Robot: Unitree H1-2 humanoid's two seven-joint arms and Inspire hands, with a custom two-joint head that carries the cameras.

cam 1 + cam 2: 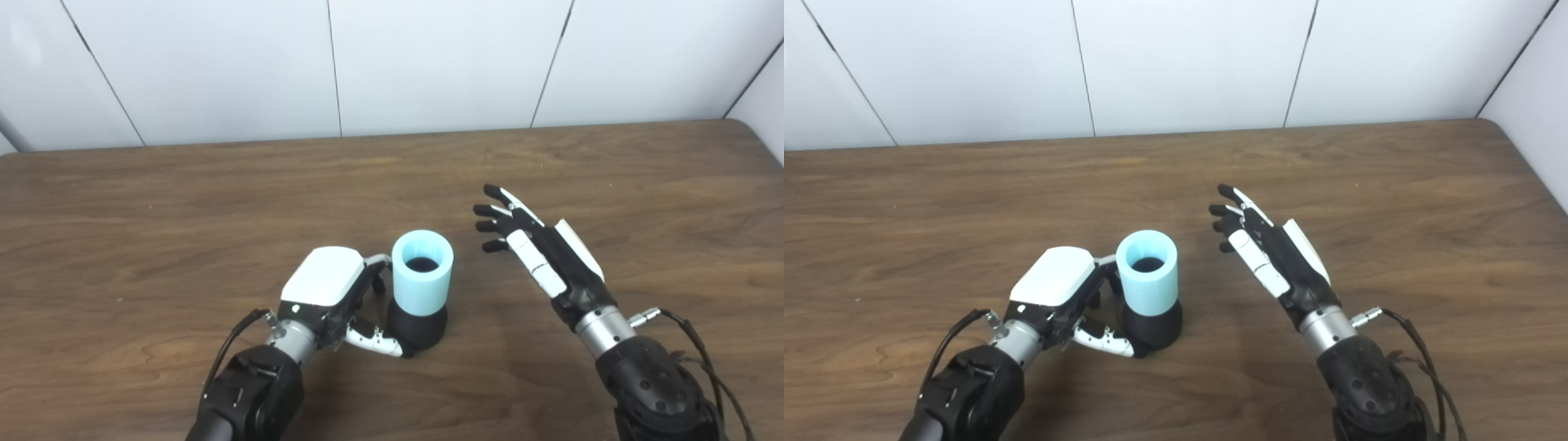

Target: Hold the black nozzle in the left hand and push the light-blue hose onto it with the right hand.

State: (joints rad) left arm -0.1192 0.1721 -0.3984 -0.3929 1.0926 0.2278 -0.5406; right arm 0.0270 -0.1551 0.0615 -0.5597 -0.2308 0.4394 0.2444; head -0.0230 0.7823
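The light-blue hose (422,277), a short wide tube, stands upright on the black nozzle (418,329), whose dark top shows down inside the tube. The nozzle's base rests on the wooden table (184,202). My left hand (334,294) is shut on the black nozzle, thumb along its front base and fingers behind it. To the right, my right hand (539,248) is open with its fingers spread, a short gap away from the hose and touching nothing.
A white panelled wall (392,61) runs behind the table's far edge. The table's rounded right corner (1507,125) meets another wall. Cables hang from both wrists near the bottom edge.
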